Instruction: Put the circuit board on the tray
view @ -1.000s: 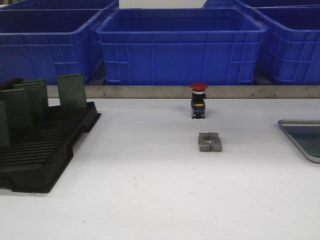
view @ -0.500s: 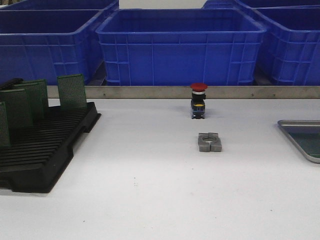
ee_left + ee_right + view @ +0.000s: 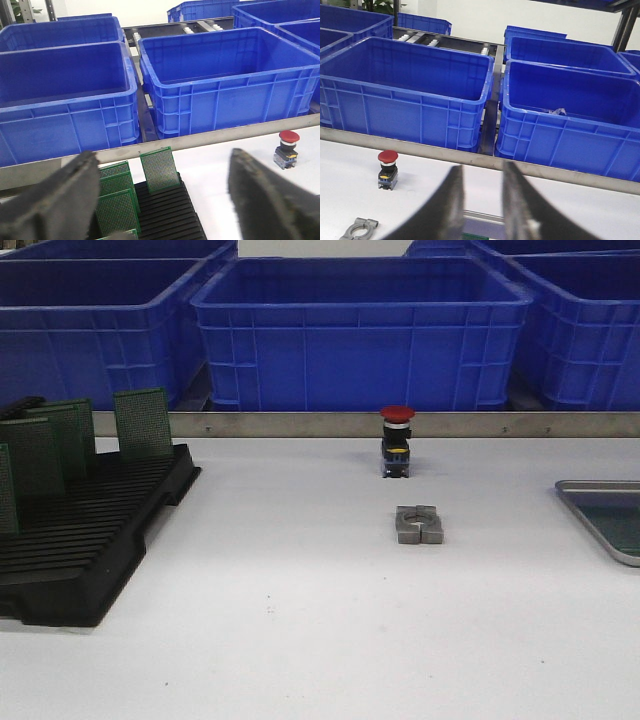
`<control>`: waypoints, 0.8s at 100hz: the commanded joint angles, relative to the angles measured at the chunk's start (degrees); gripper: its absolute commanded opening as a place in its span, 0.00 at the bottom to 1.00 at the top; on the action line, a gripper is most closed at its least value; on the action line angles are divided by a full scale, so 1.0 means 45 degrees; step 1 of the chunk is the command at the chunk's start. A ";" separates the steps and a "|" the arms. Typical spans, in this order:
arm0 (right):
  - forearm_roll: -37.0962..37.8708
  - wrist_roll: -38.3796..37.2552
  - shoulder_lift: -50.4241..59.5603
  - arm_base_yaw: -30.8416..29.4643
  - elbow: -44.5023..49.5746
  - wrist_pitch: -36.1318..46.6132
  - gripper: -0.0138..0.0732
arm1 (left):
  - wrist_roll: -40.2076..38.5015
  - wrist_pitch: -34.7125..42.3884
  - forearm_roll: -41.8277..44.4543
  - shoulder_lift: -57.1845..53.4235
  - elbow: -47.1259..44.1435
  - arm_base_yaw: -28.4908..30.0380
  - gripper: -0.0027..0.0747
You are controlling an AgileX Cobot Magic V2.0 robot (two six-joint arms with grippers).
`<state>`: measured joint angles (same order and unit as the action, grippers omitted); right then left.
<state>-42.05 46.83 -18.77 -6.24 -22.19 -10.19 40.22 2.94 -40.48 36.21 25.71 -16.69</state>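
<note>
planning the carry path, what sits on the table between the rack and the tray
In the front view, a grey clamp block lies on the table between the rack and the tray, with a red push button just behind it. The rest is bare.

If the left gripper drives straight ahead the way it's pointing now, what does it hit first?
Most likely the blue crates behind the black rack. The upright green circuit boards lie below its path; depth is unclear.
</note>
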 commanded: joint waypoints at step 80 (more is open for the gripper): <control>-0.0193 0.0080 -0.0065 -0.0005 -0.0350 0.0850 0.08 | -0.0110 0.0899 -0.0069 0.0050 0.0376 0.0032 0.01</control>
<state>-42.05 46.83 -18.77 -6.24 -22.19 -10.07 40.22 2.94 -40.48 36.21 25.71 -16.69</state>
